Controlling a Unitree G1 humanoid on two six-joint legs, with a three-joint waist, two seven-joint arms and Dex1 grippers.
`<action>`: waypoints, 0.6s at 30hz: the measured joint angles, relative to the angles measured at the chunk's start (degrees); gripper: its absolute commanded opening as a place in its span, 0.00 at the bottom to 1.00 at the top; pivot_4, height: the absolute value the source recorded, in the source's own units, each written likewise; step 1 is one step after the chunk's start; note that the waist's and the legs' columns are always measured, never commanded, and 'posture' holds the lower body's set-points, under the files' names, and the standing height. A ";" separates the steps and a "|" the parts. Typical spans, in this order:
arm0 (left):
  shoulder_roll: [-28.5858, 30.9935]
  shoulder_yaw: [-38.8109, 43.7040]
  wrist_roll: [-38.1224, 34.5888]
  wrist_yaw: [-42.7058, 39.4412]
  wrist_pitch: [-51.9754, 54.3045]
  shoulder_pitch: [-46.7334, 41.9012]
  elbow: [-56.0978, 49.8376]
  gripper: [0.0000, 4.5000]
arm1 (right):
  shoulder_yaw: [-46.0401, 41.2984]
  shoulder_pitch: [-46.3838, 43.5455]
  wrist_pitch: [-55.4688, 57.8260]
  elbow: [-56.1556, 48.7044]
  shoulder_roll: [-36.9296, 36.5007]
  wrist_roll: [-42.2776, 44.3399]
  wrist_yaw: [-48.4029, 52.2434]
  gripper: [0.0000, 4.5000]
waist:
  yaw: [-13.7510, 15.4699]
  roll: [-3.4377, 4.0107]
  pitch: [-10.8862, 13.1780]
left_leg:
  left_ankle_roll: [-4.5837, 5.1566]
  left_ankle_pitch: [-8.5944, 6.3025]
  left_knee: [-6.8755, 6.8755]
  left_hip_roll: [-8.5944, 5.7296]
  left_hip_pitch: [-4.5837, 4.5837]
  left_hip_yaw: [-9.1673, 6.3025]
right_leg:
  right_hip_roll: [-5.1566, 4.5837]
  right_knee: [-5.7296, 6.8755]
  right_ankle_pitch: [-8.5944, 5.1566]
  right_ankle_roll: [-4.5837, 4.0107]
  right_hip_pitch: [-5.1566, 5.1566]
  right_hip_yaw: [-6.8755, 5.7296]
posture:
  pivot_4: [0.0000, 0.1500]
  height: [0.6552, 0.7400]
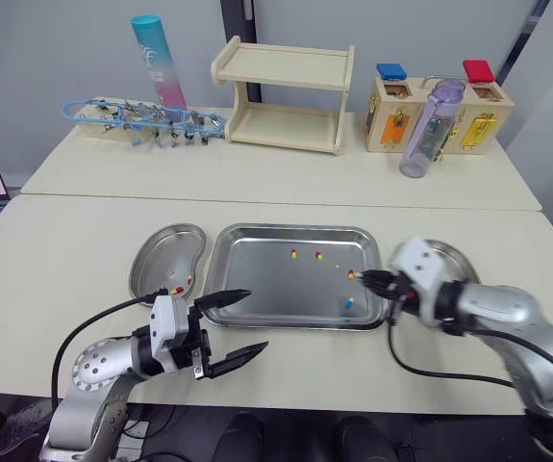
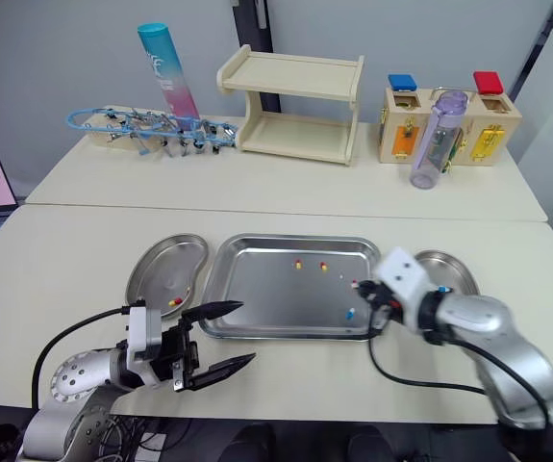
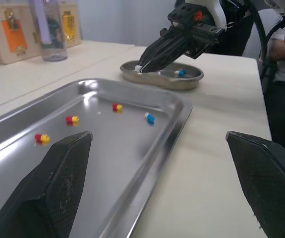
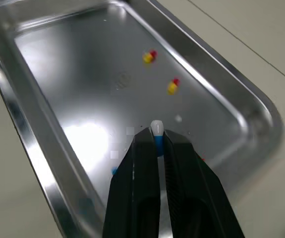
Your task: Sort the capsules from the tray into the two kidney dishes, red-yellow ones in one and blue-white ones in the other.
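— Now, right tool [image 1: 365, 278]?
— Clenched on a blue-white capsule [image 4: 156, 128], above the right end of the tray [image 1: 257, 289].
— Lying how?
— Lengthwise along the fingers [image 4: 182, 178], white end out past the tips, aimed left across the tray.
— And left tool [image 1: 256, 319]?
— Spread wide, gripping nothing, hovering over the tabletop [image 1: 84, 250] by the tray's near-left corner.

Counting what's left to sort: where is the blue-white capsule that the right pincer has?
The blue-white capsule is pinched at the tips of the right pincer, held over the right rim of the tray, next to the right kidney dish.
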 measured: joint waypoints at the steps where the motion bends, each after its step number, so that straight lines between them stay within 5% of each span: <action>1: -0.06 -0.48 -0.14 -0.04 0.41 -0.75 -0.11 1.00 | -2.72 1.92 0.08 -0.59 -1.31 0.44 0.25 0.01 | 0.00 0.01 0.00 | 0.00 0.00 0.00 -0.01 -0.01 0.00 | 0.00 0.01 0.00 0.00 0.00 0.00 | 1.00 1.00; 10: -1.83 -3.99 -1.31 -0.95 1.97 -3.78 -0.83 1.00 | -15.58 12.08 0.81 7.20 -7.96 -1.24 -2.19 0.01 | -0.18 0.02 0.00 | 0.01 0.01 0.02 0.00 0.00 0.04 | 0.01 0.01 0.01 0.01 0.01 0.03 | 1.00 1.00; 18: -2.34 -4.58 -1.83 -0.88 1.92 -3.83 -0.83 1.00 | -15.65 10.56 -0.20 8.09 -6.17 -1.91 -7.19 0.53 | 0.06 0.04 0.00 | 0.01 0.01 0.03 -0.03 -0.03 0.04 | -0.01 -0.02 0.01 0.02 0.02 0.04 | 1.00 1.00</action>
